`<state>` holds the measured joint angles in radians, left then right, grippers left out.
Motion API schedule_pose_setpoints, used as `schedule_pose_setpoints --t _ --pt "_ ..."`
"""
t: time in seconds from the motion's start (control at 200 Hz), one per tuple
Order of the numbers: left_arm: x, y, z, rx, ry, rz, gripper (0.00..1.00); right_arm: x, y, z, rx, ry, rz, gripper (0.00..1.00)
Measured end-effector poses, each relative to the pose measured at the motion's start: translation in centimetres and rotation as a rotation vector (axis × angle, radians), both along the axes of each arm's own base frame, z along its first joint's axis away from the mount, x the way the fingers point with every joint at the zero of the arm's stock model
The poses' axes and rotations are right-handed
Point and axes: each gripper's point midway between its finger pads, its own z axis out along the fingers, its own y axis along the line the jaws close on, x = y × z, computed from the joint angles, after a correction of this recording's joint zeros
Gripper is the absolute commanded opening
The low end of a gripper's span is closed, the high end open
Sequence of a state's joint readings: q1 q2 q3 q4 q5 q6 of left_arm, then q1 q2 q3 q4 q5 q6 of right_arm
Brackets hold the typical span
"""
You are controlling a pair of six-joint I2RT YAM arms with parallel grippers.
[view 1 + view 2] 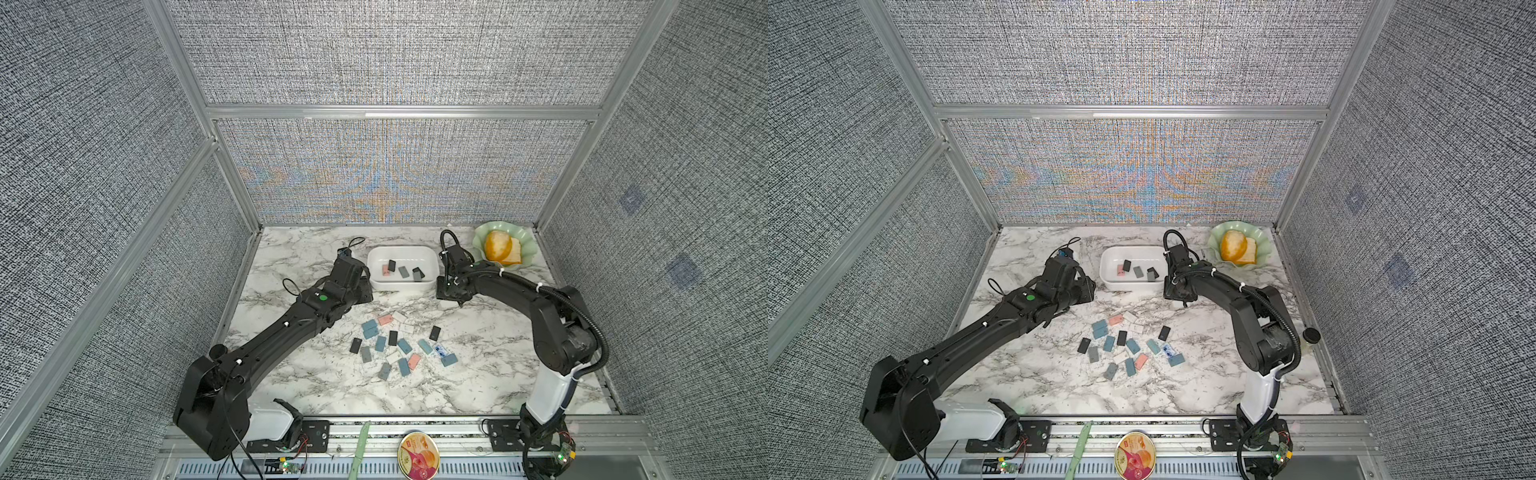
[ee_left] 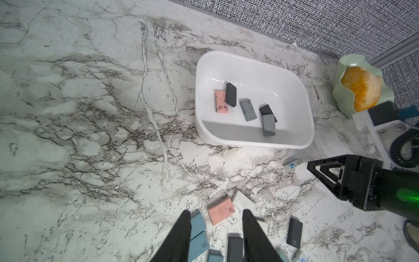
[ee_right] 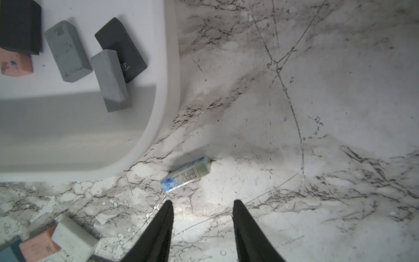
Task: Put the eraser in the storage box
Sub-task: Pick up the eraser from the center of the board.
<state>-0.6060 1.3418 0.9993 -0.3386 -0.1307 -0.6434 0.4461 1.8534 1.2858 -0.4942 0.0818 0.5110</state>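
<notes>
Spanning the floor of the grey-walled enclosure, the marble-patterned tabletop (image 1: 316, 386) carried most of the items. Two black arms reached in from its near edge: the left arm (image 1: 270, 345) stretched toward the left side of the storage box, and the right arm (image 1: 511, 291) bent down at the box's near right corner. The storage box (image 1: 409, 252), a white low-walled tub, stood toward the back of the tabletop between the two arms. It held five erasers (image 2: 247, 109): one pink, two black and two grey, with a black one overlapping the pink and a grey one lying across the other black. The pale green scalloped dish (image 2: 340, 90), in the back right corner, held an orange lump (image 1: 500, 247). The left hand (image 2: 216, 211) hung with its fingers spread and nothing between them, above the far edge of the loose erasers (image 1: 393, 338), a scatter of blue, pink, black, grey and white pieces in the middle of the tabletop. The right hand (image 3: 203, 201) was likewise spread and empty. The eraser (image 3: 186, 174), white in a blue-printed sleeve, lay on the tabletop outside the storage box, just beside its rounded corner and just ahead of the right hand's fingertips, touching neither.
</notes>
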Motion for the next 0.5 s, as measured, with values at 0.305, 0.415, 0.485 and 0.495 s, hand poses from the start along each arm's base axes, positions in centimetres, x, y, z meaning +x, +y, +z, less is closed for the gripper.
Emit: schedule_pose_setpoints --t 0.305,0.415,0.485,0.495 --pt "-0.4 0.3 -0.4 0.004 0.005 0.001 0.41 0.4 0.2 -0.9 0.033 -0.01 -0.051 0.47" --pt "-0.5 0.4 -0.2 0.002 0.001 0.001 0.41 0.6 0.4 -1.1 0.045 -0.01 -0.065 0.48" --pt "-0.5 0.4 -0.2 0.002 0.001 0.001 0.41 0.7 0.5 -1.4 0.049 -0.009 -0.072 0.48" --pt "-0.5 0.4 -0.3 0.002 0.002 0.001 0.41 0.7 0.5 -1.4 0.05 -0.009 -0.074 0.48"
